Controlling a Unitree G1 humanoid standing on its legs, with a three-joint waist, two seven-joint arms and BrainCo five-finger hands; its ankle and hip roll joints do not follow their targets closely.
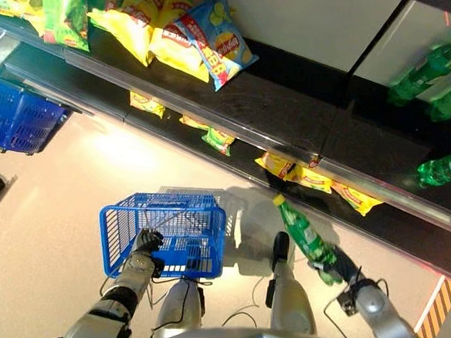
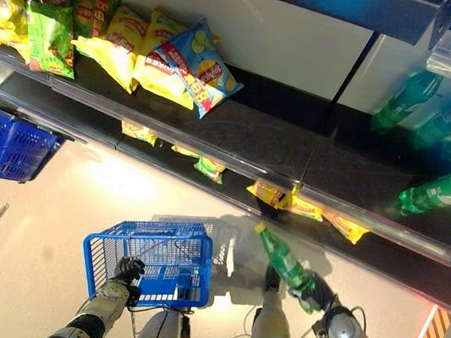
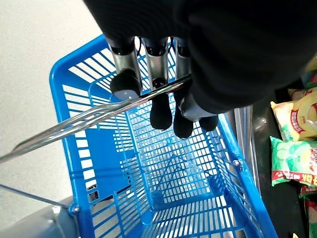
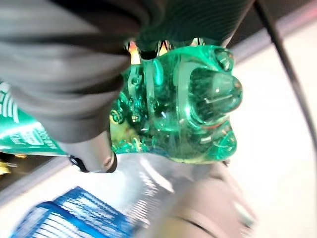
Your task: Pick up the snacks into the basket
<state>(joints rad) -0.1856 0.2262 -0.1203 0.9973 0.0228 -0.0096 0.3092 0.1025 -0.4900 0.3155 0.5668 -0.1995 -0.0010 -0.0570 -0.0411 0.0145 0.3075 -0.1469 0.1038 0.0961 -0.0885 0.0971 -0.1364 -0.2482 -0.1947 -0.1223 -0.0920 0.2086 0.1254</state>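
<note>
green bottle (image 1: 304,235) grasped in right hand (image 1: 341,264), blue basket (image 1: 167,234) handle (image 3: 99,114) clenched by left hand (image 1: 147,242)

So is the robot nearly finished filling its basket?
Not yet. The blue basket looks empty inside, hanging by its metal handle from the left hand. The right hand is gripping a green bottle off to the basket's side. Chip bags sit on the shelf.
</note>
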